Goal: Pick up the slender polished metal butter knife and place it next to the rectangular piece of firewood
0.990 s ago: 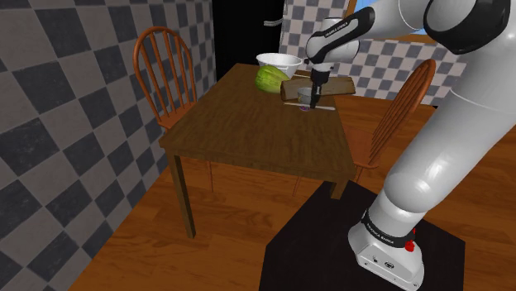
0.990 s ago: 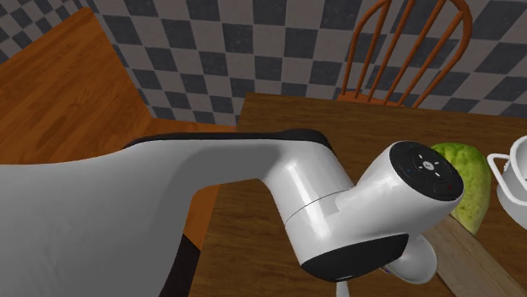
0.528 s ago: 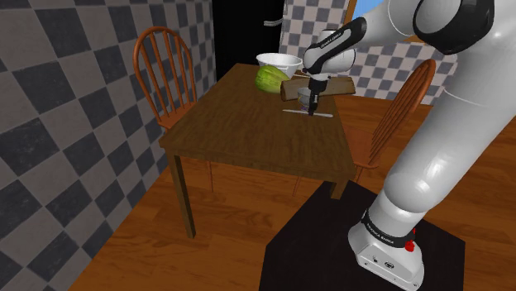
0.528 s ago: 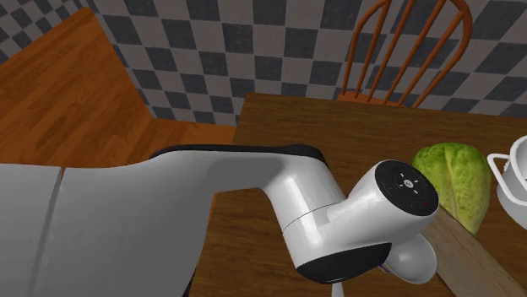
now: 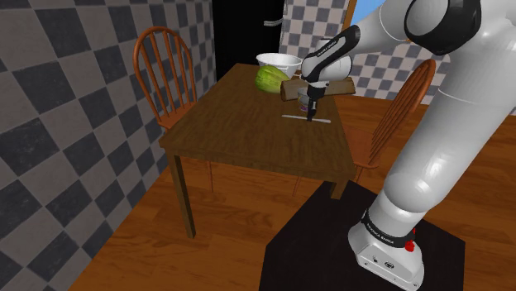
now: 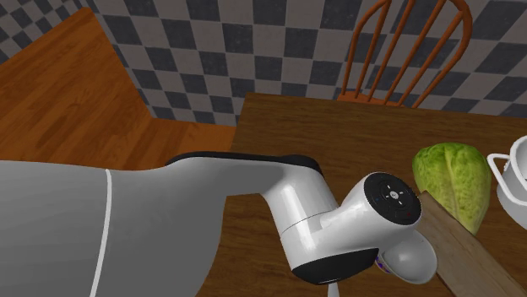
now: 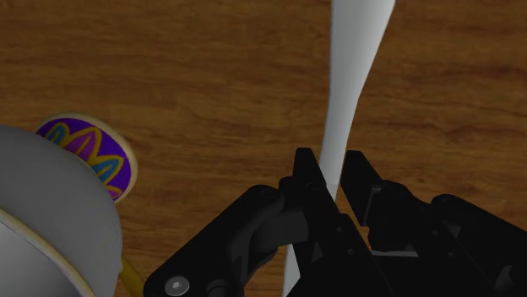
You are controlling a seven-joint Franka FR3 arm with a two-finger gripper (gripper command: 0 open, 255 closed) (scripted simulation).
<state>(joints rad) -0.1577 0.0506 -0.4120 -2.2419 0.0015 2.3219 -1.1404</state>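
1. Wrist view. The pincer (image 7: 335, 173) is clamped on the butter knife (image 7: 350, 76). Both black fingers press the narrow part of the pale blade from either side. The blade widens as it runs away from the fingers over the brown wood of the table (image 7: 169, 76). Beside the pincer lies a pale rounded object (image 7: 46, 211) with a purple-and-yellow patterned disc (image 7: 89, 156) at its edge.

2. Shoulder view. This view gives the layout on the table (image 5: 240, 124). The pincer (image 5: 310, 109) points down near the far end, toward the edge at the shoulder view's right. The butter knife (image 5: 308, 118) lies level beneath it. It cannot be told whether the knife clears the surface. The firewood (image 5: 343, 85) lies just behind the knife along the far edge. A green lettuce (image 5: 269, 78) and a white bowl (image 5: 279, 60) stand at the far corner beside it.

3. Second exterior view. The white arm (image 6: 338, 228) covers the pincer and most of the knife. The lettuce (image 6: 452, 181), the firewood (image 6: 460, 245) and the bowl (image 6: 511, 181) appear at the second exterior view's right. A wooden chair (image 6: 405, 51) stands behind the table (image 6: 296, 126).
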